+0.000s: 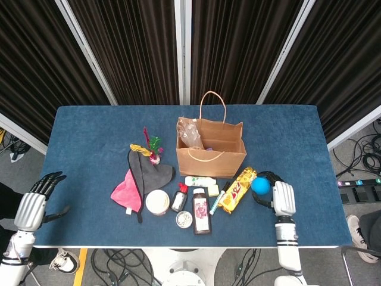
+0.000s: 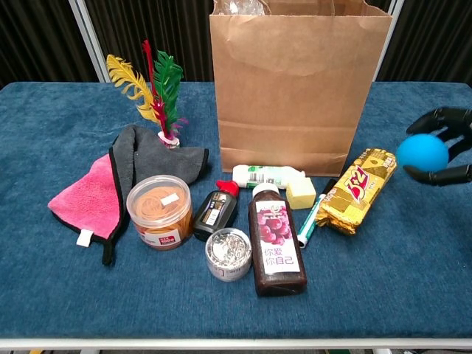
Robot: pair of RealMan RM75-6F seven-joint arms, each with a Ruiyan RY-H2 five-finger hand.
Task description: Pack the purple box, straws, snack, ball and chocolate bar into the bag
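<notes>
Ball step in hand. Right hand [image 2: 442,147] has its dark fingers wrapped round the blue ball [image 2: 422,153], grasping it, lifted clear of the blue cloth-covered table [image 2: 413,280] as the chest view reads it. Ball is smooth, round, matte, likely rubbery, so it should sit fine in a curled grip.

Brown paper bag [image 2: 299,85] stands upright ahead of that hand and toward the robot's left, mouth open at the top, thin twisted handles, creased stiff paper. Judging from the head view, something clear and crinkly plus a bit of purple already sit inside; can't tell exactly what.

Next move, as I read it: carry the ball up over the bag rim and let go from above. The rim is tall and the paper light, so a knock from the fingers could tip it.

Chocolate bar [image 2: 358,190] lies flat just to the left of the right hand, between it and the bag: glossy yellow foil wrapper, long rectangle, not packed yet.

Left hand [image 1: 33,202] hangs off the table's near left edge, far from everything, fingers spread, holding nothing.
</notes>
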